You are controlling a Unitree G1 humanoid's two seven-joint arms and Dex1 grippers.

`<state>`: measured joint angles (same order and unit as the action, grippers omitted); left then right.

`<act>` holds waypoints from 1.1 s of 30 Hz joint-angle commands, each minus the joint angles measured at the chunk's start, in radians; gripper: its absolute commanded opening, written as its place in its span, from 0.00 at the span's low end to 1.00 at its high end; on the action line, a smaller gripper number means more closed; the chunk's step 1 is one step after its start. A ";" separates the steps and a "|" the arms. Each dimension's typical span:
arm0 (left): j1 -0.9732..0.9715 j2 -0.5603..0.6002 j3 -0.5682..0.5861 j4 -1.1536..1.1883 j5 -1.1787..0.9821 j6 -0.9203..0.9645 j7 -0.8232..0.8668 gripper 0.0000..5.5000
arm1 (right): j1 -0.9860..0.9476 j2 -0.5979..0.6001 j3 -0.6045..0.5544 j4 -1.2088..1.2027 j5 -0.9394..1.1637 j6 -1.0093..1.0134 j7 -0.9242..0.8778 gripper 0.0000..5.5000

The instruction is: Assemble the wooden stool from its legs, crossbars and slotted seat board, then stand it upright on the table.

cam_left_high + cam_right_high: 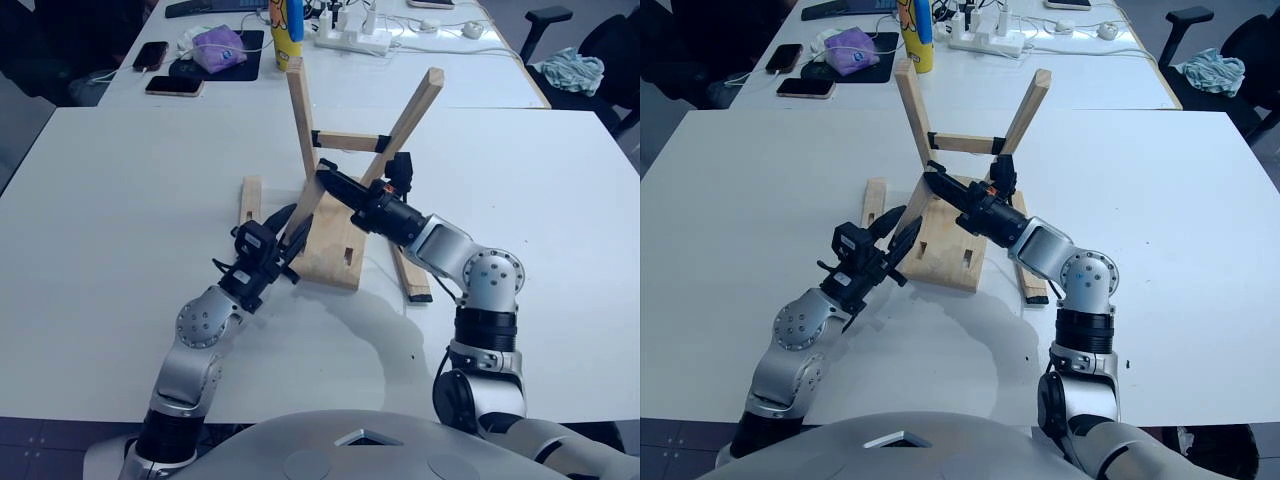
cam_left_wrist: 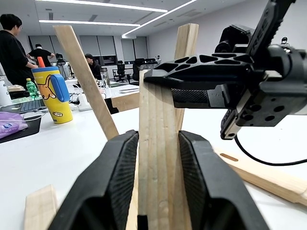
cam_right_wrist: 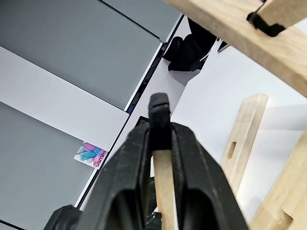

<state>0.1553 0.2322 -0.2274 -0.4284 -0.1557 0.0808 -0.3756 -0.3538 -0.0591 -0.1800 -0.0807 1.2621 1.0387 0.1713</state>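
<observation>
The slotted seat board (image 1: 335,250) lies flat on the white table (image 1: 120,200), with two legs (image 1: 301,120) (image 1: 410,115) rising from it, joined by a crossbar (image 1: 350,141). My left gripper (image 1: 288,248) is shut on an upright leg; the left wrist view has that leg (image 2: 158,158) between its fingers (image 2: 120,182). My right gripper (image 1: 330,183) is shut on the same leg's upper end, and its fingers (image 3: 124,182) pinch thin wood (image 3: 163,182). One loose wooden piece (image 1: 250,198) lies left of the board and another (image 1: 410,275) lies right.
On the table behind stand a yellow bottle (image 1: 287,30), a purple pouch (image 1: 220,48), phones (image 1: 175,86) and a power strip (image 1: 352,40). Wide bare tabletop lies left and right of the stool parts.
</observation>
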 commanded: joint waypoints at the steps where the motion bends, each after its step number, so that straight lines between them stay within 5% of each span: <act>1: -0.003 0.007 -0.011 0.002 -0.013 0.012 -0.028 0.24 | 0.009 0.012 0.022 -0.007 0.004 0.008 0.023 0.08; 16: -0.036 -0.005 0.007 0.037 -0.009 0.016 -0.006 0.24 | 0.017 0.005 0.034 -0.003 -0.045 -0.033 0.072 0.08; 25: -0.035 -0.027 0.046 -0.016 -0.113 0.039 -0.024 0.50 | 0.016 0.001 0.029 0.007 -0.070 -0.055 0.069 0.08; 33: 0.005 -0.033 0.066 -0.101 -0.154 0.028 -0.011 0.55 | 0.061 -0.115 0.023 -0.053 -0.160 -0.042 0.087 0.08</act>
<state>0.1452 0.1983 -0.1661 -0.5060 -0.3030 0.1015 -0.3913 -0.3296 -0.1198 -0.1367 -0.0856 1.1228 0.9829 0.2523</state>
